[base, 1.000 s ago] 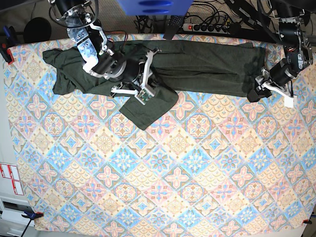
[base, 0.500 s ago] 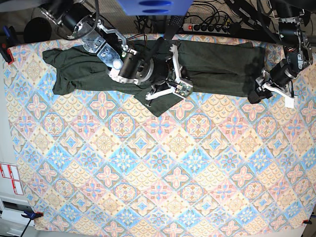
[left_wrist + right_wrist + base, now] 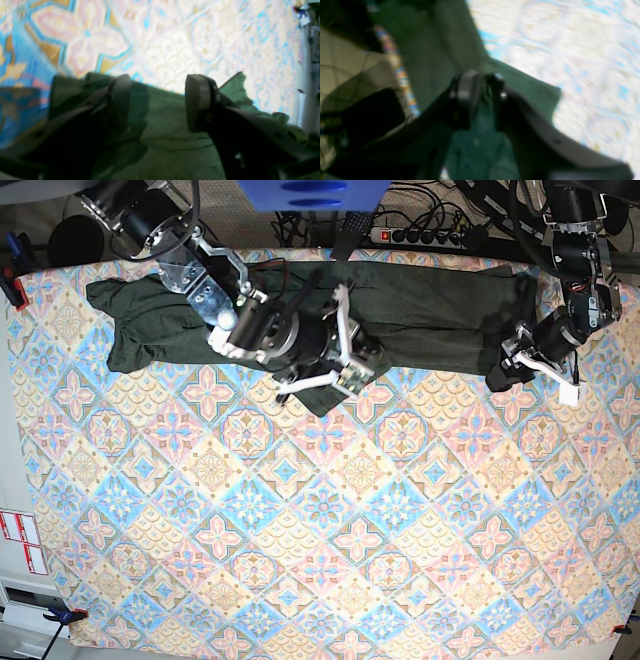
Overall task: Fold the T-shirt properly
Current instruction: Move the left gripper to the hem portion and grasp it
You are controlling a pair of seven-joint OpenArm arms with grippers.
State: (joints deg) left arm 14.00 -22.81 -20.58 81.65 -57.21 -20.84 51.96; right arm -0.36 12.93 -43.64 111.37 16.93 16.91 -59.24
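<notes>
L end effector (image 3: 157, 100) half open over T-shirt (image 3: 162, 140).

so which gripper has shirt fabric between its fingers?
The right gripper: a fold of the T-shirt sits between its nearly closed fingers. The left gripper hangs half open over the shirt, gap empty.

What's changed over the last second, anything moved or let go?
The right pincer swept toward the shirt's middle, dragging the loose flap of the T-shirt until less pokes out below. Its jaws now stand slightly parted around the cloth. The left pincer shifted slightly inward and stays open at the shirt's end.
</notes>
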